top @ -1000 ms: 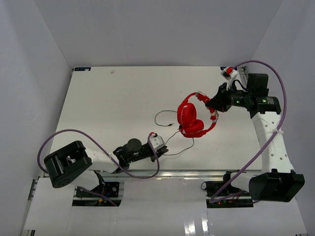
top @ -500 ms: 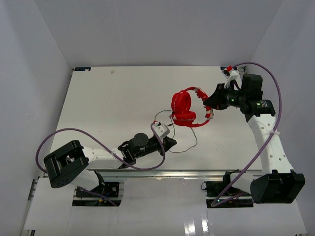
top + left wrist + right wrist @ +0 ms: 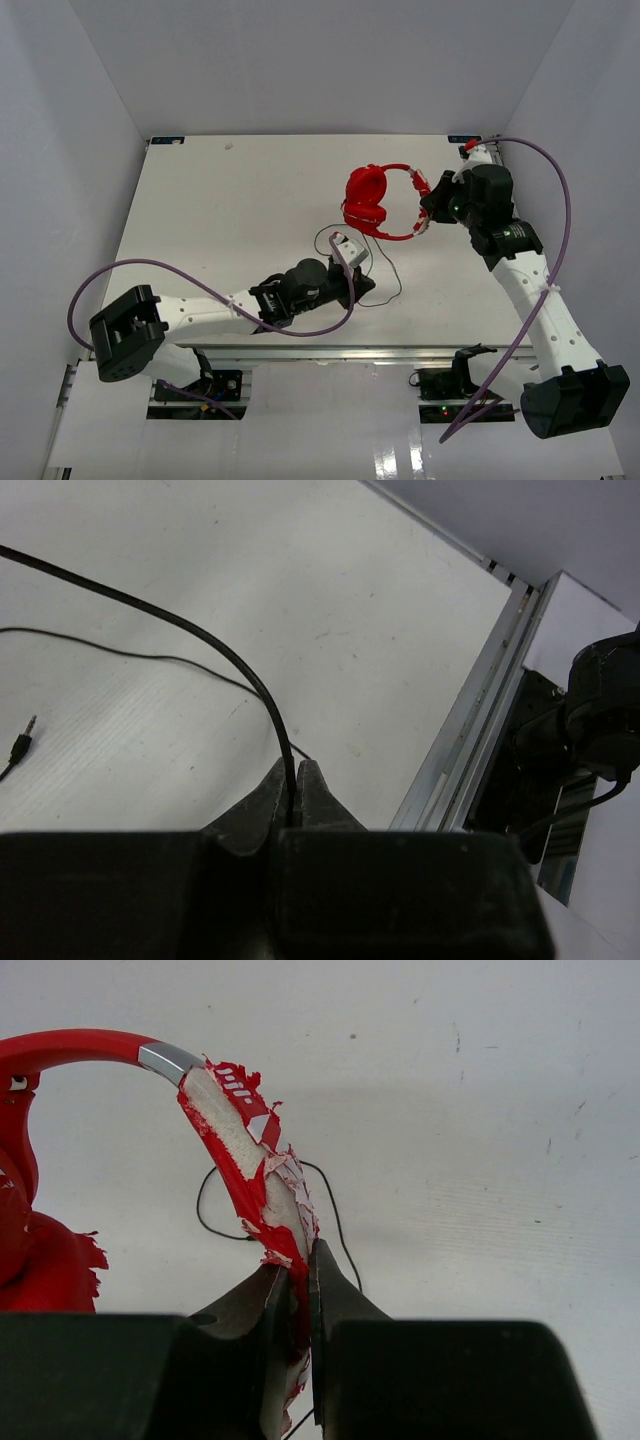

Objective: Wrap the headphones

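The red headphones (image 3: 375, 200) are held up over the back right of the table, ear cups to the left. My right gripper (image 3: 430, 208) is shut on the worn, peeling padding of the headband (image 3: 262, 1175), with an ear cup (image 3: 35, 1260) at the left edge of the right wrist view. The thin dark cord (image 3: 385, 275) trails down from the headphones to my left gripper (image 3: 360, 283), which is shut on the cord (image 3: 215, 645). The cord's plug (image 3: 20, 742) lies on the table at the left of the left wrist view.
The white table (image 3: 220, 220) is enclosed by white walls. Its metal front rail (image 3: 470, 730) runs on the near side of my left gripper. Thick purple robot cables (image 3: 150, 265) loop over both arms.
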Motion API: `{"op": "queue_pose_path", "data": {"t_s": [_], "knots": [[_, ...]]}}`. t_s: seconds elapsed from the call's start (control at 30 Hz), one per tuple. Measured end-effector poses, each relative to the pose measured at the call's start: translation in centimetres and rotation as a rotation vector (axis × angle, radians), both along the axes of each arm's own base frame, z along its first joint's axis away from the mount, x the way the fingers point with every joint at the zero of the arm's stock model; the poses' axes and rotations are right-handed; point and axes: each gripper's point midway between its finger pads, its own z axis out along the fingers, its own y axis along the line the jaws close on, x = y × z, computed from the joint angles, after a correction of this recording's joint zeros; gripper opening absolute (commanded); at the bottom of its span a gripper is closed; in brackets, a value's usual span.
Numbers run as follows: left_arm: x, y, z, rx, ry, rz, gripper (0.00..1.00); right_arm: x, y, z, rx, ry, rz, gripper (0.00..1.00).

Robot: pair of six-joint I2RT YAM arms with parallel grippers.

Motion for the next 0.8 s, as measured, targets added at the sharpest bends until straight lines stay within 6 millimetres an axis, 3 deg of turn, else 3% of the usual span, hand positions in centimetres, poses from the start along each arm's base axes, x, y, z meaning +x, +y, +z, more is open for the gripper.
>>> {"op": "queue_pose_path", "data": {"t_s": [0.2,0.4,0.67,0.8], "knots": [[0.3,-0.3,1.0,0.039,0.032,0.022,0.00,0.6,-1.8,-2.5,-0.145,-0.049,-0.113,0.08],[0.1,0.1,0.7,0.111,0.074,0.025,0.00,0.4,-3.8,-5.7,-0.328,-0.043,-0.181,0.08],[1.1,-2.1,3.3,0.226,0.053,-0.017,0.00,0.1,-3.0,-4.3,-0.438,-0.150,-0.132,0.08],[1.4,-1.8,3.7,0.322,0.013,-0.046,0.00,-0.2,-2.9,-3.6,-0.475,-0.194,-0.106,0.08]]}}
